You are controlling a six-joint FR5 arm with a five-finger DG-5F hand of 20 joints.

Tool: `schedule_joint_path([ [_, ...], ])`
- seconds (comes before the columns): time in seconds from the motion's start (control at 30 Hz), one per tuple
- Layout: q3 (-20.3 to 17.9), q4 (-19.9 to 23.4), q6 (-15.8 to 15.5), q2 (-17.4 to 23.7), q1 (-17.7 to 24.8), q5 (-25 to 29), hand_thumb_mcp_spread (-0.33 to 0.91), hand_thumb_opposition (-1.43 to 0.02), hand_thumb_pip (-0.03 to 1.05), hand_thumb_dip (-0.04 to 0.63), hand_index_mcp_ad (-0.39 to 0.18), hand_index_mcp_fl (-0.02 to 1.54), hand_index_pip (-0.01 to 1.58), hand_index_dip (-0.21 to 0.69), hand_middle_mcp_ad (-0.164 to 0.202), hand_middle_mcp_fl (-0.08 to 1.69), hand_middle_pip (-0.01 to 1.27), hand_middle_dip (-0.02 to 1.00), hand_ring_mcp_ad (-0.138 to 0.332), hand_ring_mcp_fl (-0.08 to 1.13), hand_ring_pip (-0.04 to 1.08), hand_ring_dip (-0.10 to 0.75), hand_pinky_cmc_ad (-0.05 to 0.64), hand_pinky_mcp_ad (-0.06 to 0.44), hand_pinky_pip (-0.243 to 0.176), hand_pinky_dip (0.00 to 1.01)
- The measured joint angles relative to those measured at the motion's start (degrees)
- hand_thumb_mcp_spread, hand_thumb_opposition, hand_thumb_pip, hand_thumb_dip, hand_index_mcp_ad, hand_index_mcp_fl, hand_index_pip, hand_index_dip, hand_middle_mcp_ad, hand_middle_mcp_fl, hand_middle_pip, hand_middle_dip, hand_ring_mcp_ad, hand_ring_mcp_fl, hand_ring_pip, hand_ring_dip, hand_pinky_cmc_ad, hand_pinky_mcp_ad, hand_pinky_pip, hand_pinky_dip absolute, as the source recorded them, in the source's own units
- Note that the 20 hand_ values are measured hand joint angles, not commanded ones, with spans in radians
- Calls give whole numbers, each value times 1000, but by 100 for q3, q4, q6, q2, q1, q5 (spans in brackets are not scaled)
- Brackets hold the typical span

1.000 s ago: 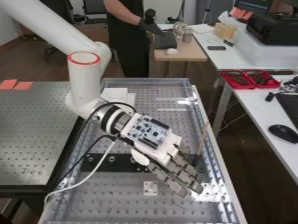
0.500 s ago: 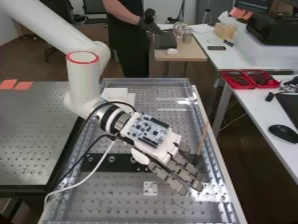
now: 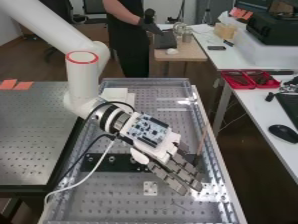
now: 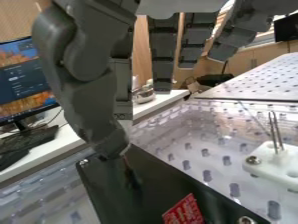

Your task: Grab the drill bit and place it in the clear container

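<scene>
The hand [image 3: 167, 151] is palm down above the middle of the desk [image 3: 106, 197], near its right edge. Its fingers [image 3: 179, 170] are loosely extended and well spread from the thumb, apparently with nothing in hold. The drill bit [image 4: 272, 132] is probably one of the thin metal lengths upright in the white block [image 4: 269, 166]; which one I cannot tell. Standing it upright likely leaves the shank free to pinch. It lies apart from the fingertips, towards the desk's near edge and left side. I cannot tell which thing is the clear container.
</scene>
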Motion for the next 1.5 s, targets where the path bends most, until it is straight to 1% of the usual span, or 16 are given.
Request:
schedule_joint_path([
  [0.07,-1,4,-25,0,1,0,553,-956,564,300,-188,590,1215,300,91,346,117,239,87,84,105,35,293,122,-93,138],
  [0.1,-2,6,-28,1,1,1,552,-962,564,300,-188,588,1229,300,91,342,117,239,87,101,101,35,293,126,-93,138],
  [0.3,-5,41,-19,2,4,-15,572,-986,564,300,-188,607,1229,300,91,346,117,239,89,98,101,35,291,122,-93,138],
  [0.4,-3,78,-26,1,3,-6,569,-988,541,300,-188,621,1229,300,91,342,115,239,89,98,101,35,291,122,-93,138],
  [0.53,-32,250,-18,12,-4,-1,569,-988,527,300,-188,654,1225,300,91,342,119,248,89,99,101,37,291,126,-93,140],
  [0.57,-31,278,-19,24,-7,1,569,-988,504,300,-188,679,1215,300,91,361,120,253,87,99,105,37,291,126,-93,140],
  [0.6,-29,279,-21,27,-9,1,569,-988,485,300,-188,691,1213,300,91,360,120,253,87,99,105,35,291,126,-89,140],
  [0.7,23,228,-28,29,-18,-4,569,-986,483,300,-185,733,1169,300,91,380,120,253,86,115,101,35,295,126,-93,140],
  [0.93,105,86,-23,5,-26,-34,583,-988,483,300,-188,733,1147,304,91,380,120,253,87,117,108,42,295,126,-89,143],
  [1.17,71,156,-10,0,-26,-36,586,-986,483,300,-188,737,1154,316,91,382,120,253,87,117,108,47,295,122,-89,145],
  [1.23,65,173,-8,10,-24,-43,581,-986,482,300,-187,770,1114,307,91,382,120,253,87,117,108,44,295,126,-89,145],
  [1.27,66,179,-8,30,-22,-47,581,-988,466,300,-187,798,1084,307,91,382,120,253,87,117,108,47,295,126,-89,145],
  [1.3,67,176,-14,51,-19,-49,611,-988,445,300,-187,805,1087,307,91,380,120,253,87,117,108,44,295,126,-89,147],
  [1.37,74,160,-45,108,-13,-56,618,-986,440,300,-187,827,1059,295,91,394,120,253,86,117,108,44,312,126,-89,147],
  [1.43,90,121,-112,194,-5,-68,630,-988,431,300,-187,855,1018,281,89,415,120,251,87,113,108,47,312,126,-89,147],
  [1.5,111,58,-173,269,0,-79,634,-988,433,300,-187,859,1019,281,93,415,120,251,84,127,108,44,312,126,-89,147],
])
